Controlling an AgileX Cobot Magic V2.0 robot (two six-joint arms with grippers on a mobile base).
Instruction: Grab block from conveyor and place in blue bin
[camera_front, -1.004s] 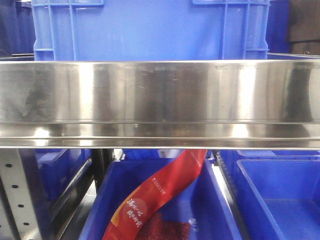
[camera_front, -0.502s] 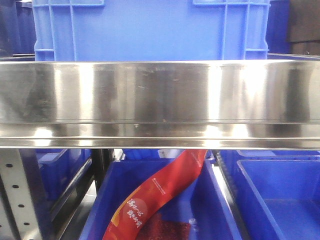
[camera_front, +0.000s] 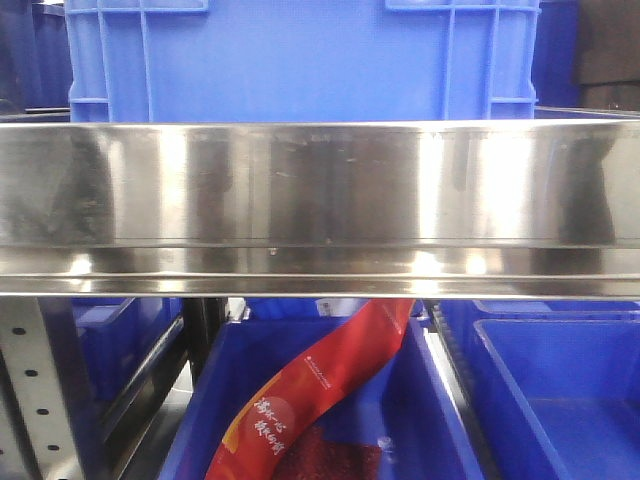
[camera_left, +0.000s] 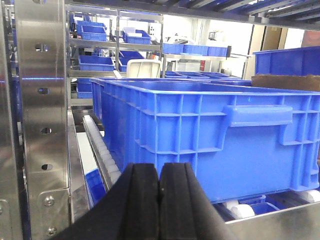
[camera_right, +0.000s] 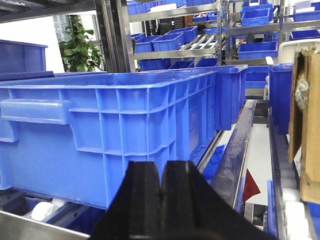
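Blue bin sits on the rack's rollers, facing the left gripper and right gripper, both pressed closed and empty.

I see a polished steel rail across the front view, v. glossy w/ streaky reflections. Blue bin behind it: moulded plastic, smooth, semi-gloss. Red pouch below looks like shiny printed film. Left hand and right hand: matt black rubbery pads. Perforated upright is brushed metal. Cardboard at right is rough, dull brown.
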